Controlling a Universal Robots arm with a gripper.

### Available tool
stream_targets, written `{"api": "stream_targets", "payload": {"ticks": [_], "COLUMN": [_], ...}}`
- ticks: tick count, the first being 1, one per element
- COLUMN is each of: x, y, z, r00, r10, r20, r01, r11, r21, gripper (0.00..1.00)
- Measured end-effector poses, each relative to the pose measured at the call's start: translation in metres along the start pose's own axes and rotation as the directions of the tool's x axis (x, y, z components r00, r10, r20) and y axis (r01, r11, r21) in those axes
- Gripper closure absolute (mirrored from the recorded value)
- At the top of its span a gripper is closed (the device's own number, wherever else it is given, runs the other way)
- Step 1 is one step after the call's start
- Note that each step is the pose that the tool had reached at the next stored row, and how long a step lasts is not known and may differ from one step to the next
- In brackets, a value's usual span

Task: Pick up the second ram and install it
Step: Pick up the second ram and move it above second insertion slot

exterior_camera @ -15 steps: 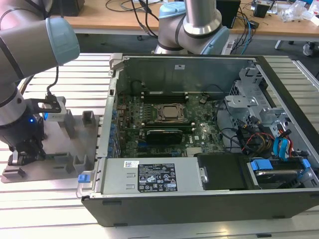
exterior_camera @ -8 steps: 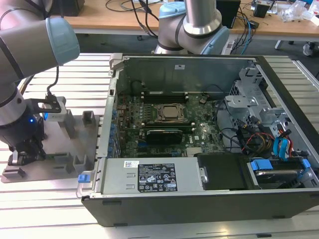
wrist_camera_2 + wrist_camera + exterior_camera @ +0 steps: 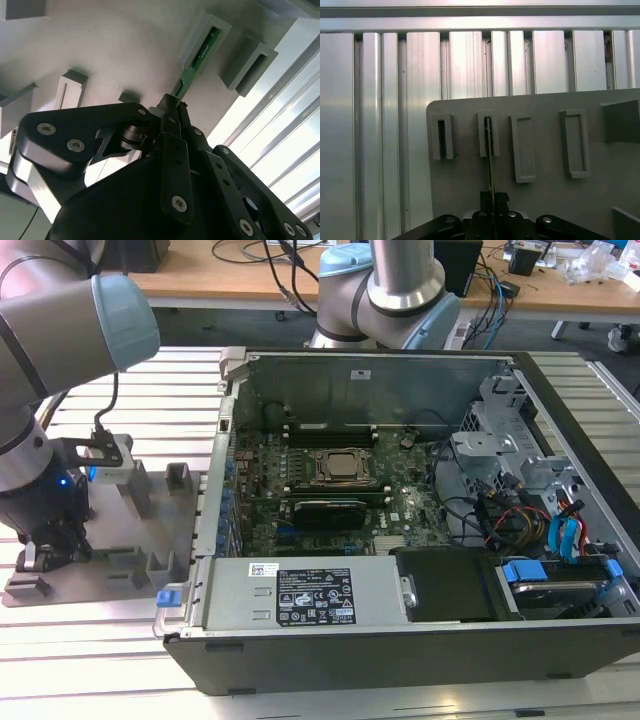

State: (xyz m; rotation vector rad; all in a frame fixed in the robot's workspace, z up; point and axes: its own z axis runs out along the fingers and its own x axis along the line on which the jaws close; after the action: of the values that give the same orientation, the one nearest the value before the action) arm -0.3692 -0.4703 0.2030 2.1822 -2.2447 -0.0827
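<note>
The second ram (image 3: 200,52) is a thin green stick. Its far end sits in a slot block of the grey holder tray (image 3: 125,50). My gripper (image 3: 172,103) is shut on its near end. In the first wrist view the second ram (image 3: 489,150) shows edge-on, running from the second slot of the holder tray (image 3: 545,200) down to my gripper (image 3: 493,196). In the exterior view my gripper (image 3: 48,545) is low over the holder tray (image 3: 120,575) at the exterior view's left, beside the open computer case (image 3: 400,540). The green motherboard (image 3: 330,490) lies inside the case.
Several other grey slot blocks (image 3: 522,147) stand on the tray. A ribbed aluminium table (image 3: 395,125) lies under everything. A second robot arm's base (image 3: 385,290) stands behind the case. Cables and drive bays (image 3: 540,520) fill the case's side toward the exterior view's right.
</note>
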Motion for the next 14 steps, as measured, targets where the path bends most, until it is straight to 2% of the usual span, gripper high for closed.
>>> {"api": "stream_targets", "payload": {"ticks": [1, 3, 7, 12, 14], "x": [-0.0001, -0.0006, -0.0008, -0.0012, -0.0013], "y": [0.0002, 0.0009, 0.0016, 0.0023, 0.0024], "z": [-0.0037, -0.0187, -0.0297, -0.0461, -0.0505], "r00": [1.0000, 1.0000, 1.0000, 1.0000, 0.9999], "r10": [0.000, 0.000, 0.000, 0.000, 0.000], "r20": [0.0000, 0.0003, 0.0078, 0.0099, 0.0107], "r01": [0.000, 0.000, 0.000, 0.000, 0.000], "r11": [1.0000, 1.0000, 1.0000, 1.0000, 1.0000], "r21": [0.0000, -0.0001, -0.0001, -0.0002, -0.0001], "gripper": [0.86, 0.86, 0.86, 0.86, 0.86]}}
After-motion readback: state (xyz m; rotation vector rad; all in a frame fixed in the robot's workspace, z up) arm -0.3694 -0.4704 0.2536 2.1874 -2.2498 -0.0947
